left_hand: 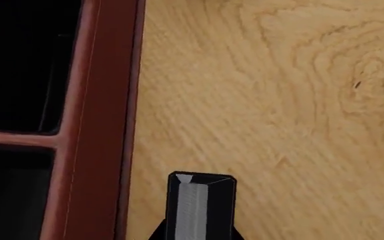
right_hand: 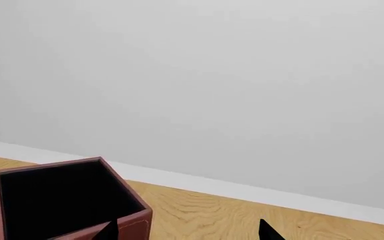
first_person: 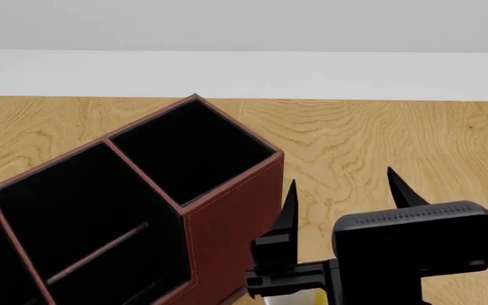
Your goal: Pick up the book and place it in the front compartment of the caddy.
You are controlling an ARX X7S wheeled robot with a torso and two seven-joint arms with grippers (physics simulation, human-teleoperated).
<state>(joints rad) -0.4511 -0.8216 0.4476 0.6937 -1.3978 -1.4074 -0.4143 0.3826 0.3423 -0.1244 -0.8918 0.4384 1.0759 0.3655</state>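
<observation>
The book point(left_hand: 199, 205), black with a pale grey page edge, stands end-on between the jaws of my left gripper point(left_hand: 197, 236), above the wooden table point(left_hand: 279, 100) just beside the caddy's dark red rim point(left_hand: 102, 125). Only slivers of the left fingers show, pressed against the book's covers. The caddy point(first_person: 227, 222) lies slanted at the left of the head view, with black compartments open upward. My right gripper point(first_person: 343, 187) is open and empty, fingertips pointing up, right next to the caddy's end wall point(right_hand: 128, 220). The left gripper and the book are out of the head view.
A divider point(left_hand: 18, 137) separates two caddy compartments in the left wrist view. A white wall point(first_person: 244, 25) rises behind the table. A small pale yellow object point(first_person: 309, 298) shows under my right gripper at the head view's bottom edge.
</observation>
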